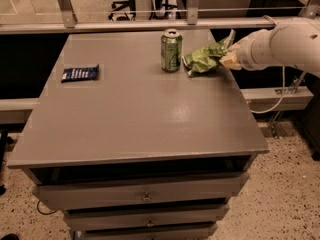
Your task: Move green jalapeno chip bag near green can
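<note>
The chip bag (202, 60) lies at the back right of the table (140, 119), just beside the can (171, 50). Its crumpled left end comes close to the can's right side, and a sliver of tabletop shows between them. The can stands upright near the back edge, and the bag sits on its right because the arm (285, 46) reaches in from that side, over the table's right edge.

The gripper (226, 58) is at the bag's right end, low over the tabletop. The bag runs leftward from it toward the can, so the bulk of the bag is ahead of the fingers (231, 62) and only its right end is between them. That end is bunched, with a flap sticking up above the gripper, which fits a pinch on the crinkly film. The folds hide most of the contact, but the fingers appear to be closed narrowly on the bag's end. The left part of the bag looks to rest on the table while the held end sits a little higher.

By my reading, the bag is already near the can, and what remains is to let go and back away without dragging it. A small blue packet (80, 73) lies well apart on the left side, out of the way.
</note>
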`<act>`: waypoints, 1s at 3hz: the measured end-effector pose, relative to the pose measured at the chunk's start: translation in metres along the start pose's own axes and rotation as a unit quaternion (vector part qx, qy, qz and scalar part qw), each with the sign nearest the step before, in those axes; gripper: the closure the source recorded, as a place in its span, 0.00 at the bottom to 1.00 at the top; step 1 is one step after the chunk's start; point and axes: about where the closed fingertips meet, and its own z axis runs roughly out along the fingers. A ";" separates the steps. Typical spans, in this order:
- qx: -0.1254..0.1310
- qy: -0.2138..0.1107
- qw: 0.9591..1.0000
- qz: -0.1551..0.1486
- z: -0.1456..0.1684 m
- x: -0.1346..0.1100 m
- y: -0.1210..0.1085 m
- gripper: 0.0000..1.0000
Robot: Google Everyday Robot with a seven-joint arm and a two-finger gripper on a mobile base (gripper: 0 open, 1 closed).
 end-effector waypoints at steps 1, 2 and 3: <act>-0.018 -0.005 1.000 0.016 0.010 -0.010 0.017 1.00; -0.043 -0.006 0.999 0.033 0.020 -0.017 0.036 1.00; -0.068 0.003 0.997 0.048 0.029 -0.019 0.051 0.82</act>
